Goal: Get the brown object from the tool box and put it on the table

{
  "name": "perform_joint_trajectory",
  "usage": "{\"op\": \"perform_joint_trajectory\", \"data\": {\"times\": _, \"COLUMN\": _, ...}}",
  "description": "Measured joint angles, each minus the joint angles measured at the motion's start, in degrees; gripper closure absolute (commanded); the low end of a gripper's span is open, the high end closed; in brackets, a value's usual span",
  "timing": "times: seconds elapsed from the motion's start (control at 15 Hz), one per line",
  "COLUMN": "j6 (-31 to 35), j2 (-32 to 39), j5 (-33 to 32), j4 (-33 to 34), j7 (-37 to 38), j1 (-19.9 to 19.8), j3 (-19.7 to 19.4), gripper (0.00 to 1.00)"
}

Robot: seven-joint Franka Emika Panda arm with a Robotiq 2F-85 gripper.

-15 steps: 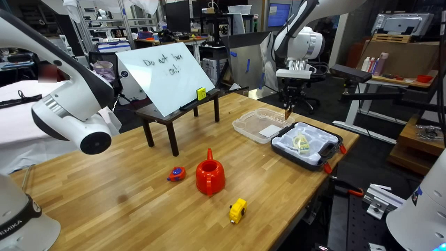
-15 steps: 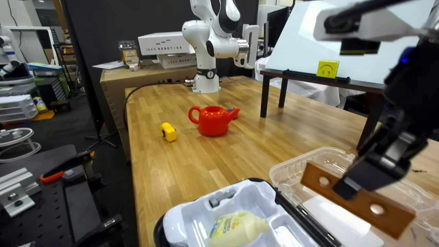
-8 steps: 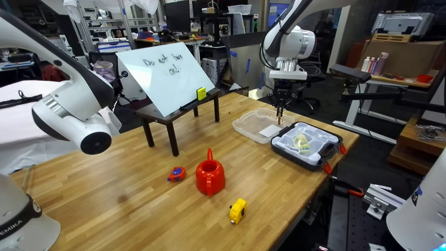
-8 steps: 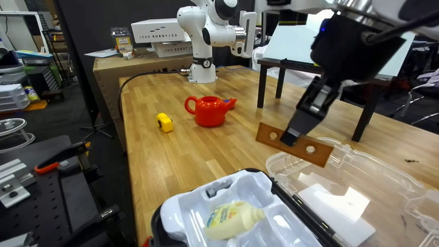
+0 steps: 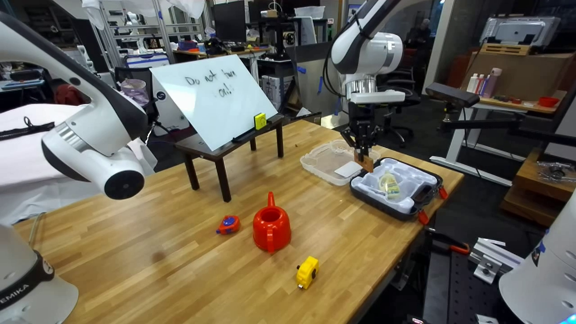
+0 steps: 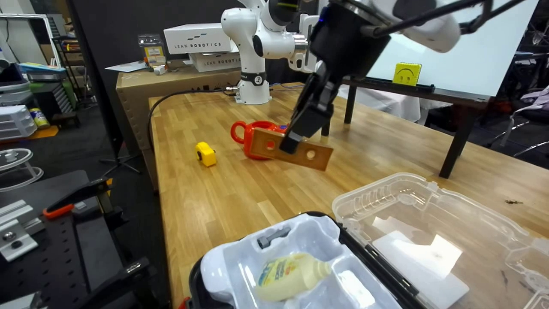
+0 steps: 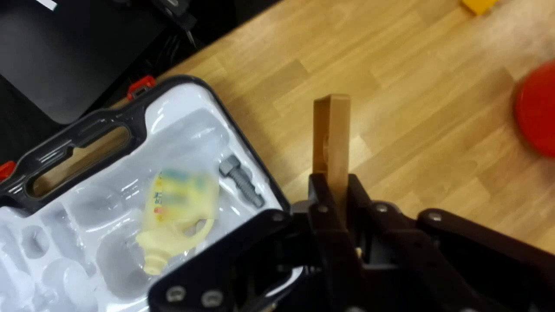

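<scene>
Well, the table [image 5: 202,274]: pale wood blocks, broad, carrying most of what I list below.
The white board [image 5: 216,96]: leaning back on a low dark stand [image 5: 238,143], "Do not turn on!" handwritten across it.
The tool box [image 5: 378,203]: lying open on the table near its edge, a dark rim around a white moulded liner [image 7: 121,190], red latches [image 7: 141,86] on the handle side.
The clear tray [image 6: 377,195]: flat on the table alongside the tool box, a white sheet [image 6: 424,274] showing in or beneath it – from where I stand I cannot tell which.
The tool [image 7: 336,178]: hanging above the table near the tool box, its two fingers [image 7: 317,190] pinched on the brown object [image 6: 300,158], one against each flat face.
The red teapot [image 5: 272,229]: upright on the table, well apart from the tool box.
The brown object: out of the tool box and up in the air, turned on edge – an oblong with two round holes, gripped at the stretch between them.
The pale yellow bottle [image 6: 291,277]: lying down in the liner.
The yellow tape measure [image 5: 307,272]: on the table, near the red teapot.
The red-and-blue piece [image 5: 228,224]: also near the red teapot.
The grey bolt [image 7: 240,180]: in a hollow of the liner, close to the rim.
</scene>
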Motion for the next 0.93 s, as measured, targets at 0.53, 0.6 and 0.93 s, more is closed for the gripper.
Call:
{"op": "perform_joint_trajectory", "data": {"times": 0.53, "j6": -2.9, "j2": -3.5, "j5": -2.7, "j4": -4.0, "j7": -4.2, "j1": 1.4, "j3": 1.0, "gripper": 0.88}}
{"op": "perform_joint_trajectory", "data": {"times": 0.6, "j6": -2.9, "j2": -3.4, "j5": -2.7, "j4": -4.0, "j7": -4.2, "j1": 1.4, "j3": 1.0, "gripper": 0.88}}
{"op": "perform_joint_trajectory", "data": {"times": 0.93, "j6": -2.9, "j2": -3.4, "j5": -2.7, "j4": -4.0, "j7": -4.2, "j1": 1.4, "j3": 1.0, "gripper": 0.97}}
